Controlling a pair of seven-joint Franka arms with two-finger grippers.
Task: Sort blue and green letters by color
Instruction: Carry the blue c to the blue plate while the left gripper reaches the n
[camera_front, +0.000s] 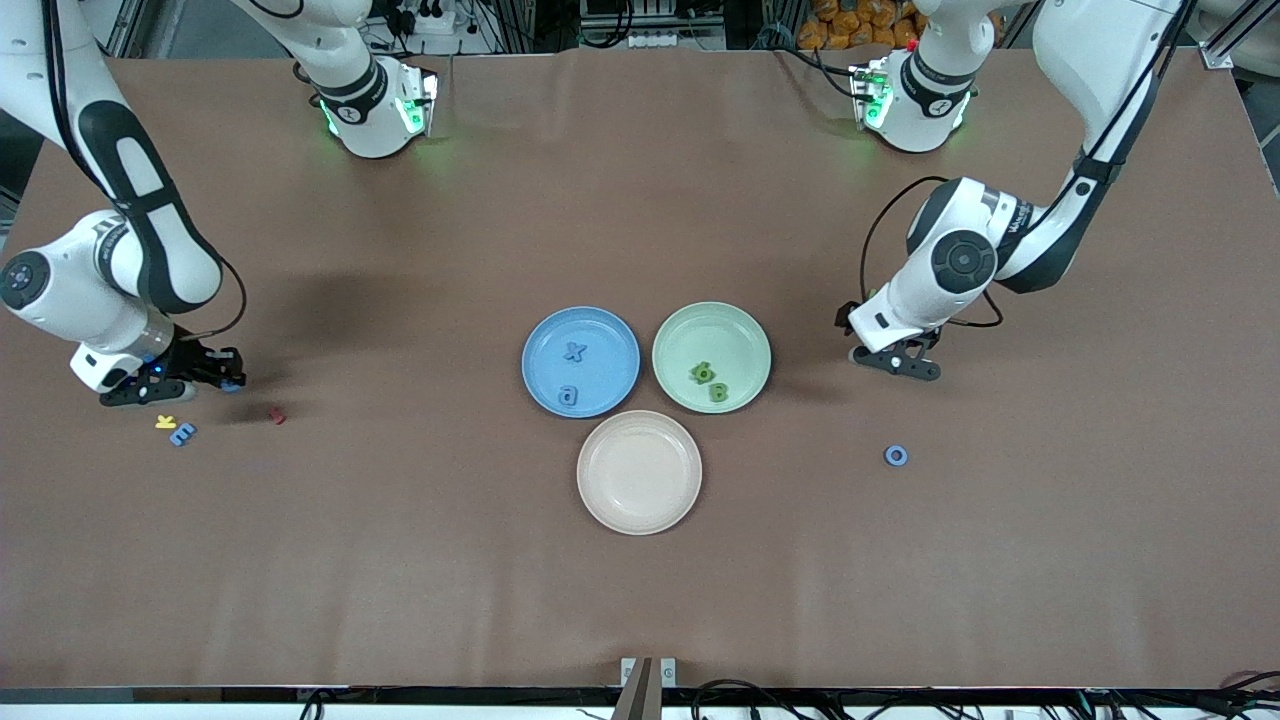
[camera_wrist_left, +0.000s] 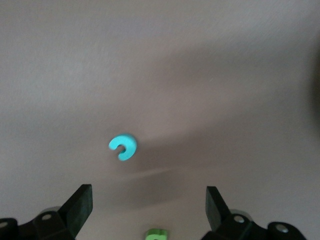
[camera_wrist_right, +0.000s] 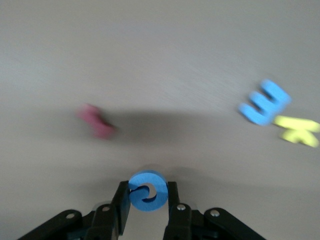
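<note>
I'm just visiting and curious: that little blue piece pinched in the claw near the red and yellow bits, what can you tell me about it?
It is a small blue letter, chunky and rounded like a c or a curl with an open centre, matte and foam-like in look. The right gripper is shut on it, a black finger pressing each side, low over the brown table at the right arm's end. It lies flat between the fingers. Whether it touches the table cannot be told.
</note>
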